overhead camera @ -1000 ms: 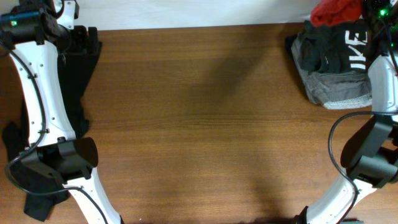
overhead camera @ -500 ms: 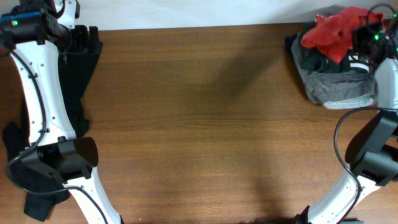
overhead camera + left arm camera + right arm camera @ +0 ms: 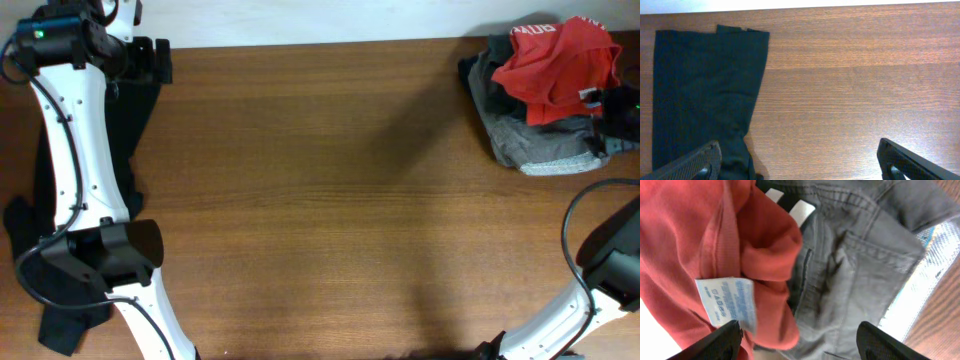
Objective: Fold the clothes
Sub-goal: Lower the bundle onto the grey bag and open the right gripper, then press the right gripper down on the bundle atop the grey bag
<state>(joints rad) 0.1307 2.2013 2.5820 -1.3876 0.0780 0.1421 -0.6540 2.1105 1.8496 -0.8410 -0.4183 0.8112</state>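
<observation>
The orange-red T-shirt [image 3: 555,68] lies crumpled on top of a dark grey garment [image 3: 535,145] at the table's back right corner. In the right wrist view the T-shirt [image 3: 700,240] shows a white care label [image 3: 727,302] beside the grey garment [image 3: 855,265]. My right gripper [image 3: 606,103] hovers at the pile's right side. Its jaws stand wide open [image 3: 800,345] over loose red and grey cloth, clamping nothing. A long black garment [image 3: 135,120] lies flat at the left edge. My left gripper [image 3: 800,167] is open above bare wood, its left finger [image 3: 695,162] over the black garment [image 3: 700,90].
The wooden table [image 3: 330,200] stretches between the two arms. The left arm's white links [image 3: 75,150] run along the left edge over the black garment. A pale wall borders the table's far edge.
My right gripper brought the bunched red T-shirt forward from the back edge onto the grey pile, then opened and let it go. The left arm shifted slightly.
</observation>
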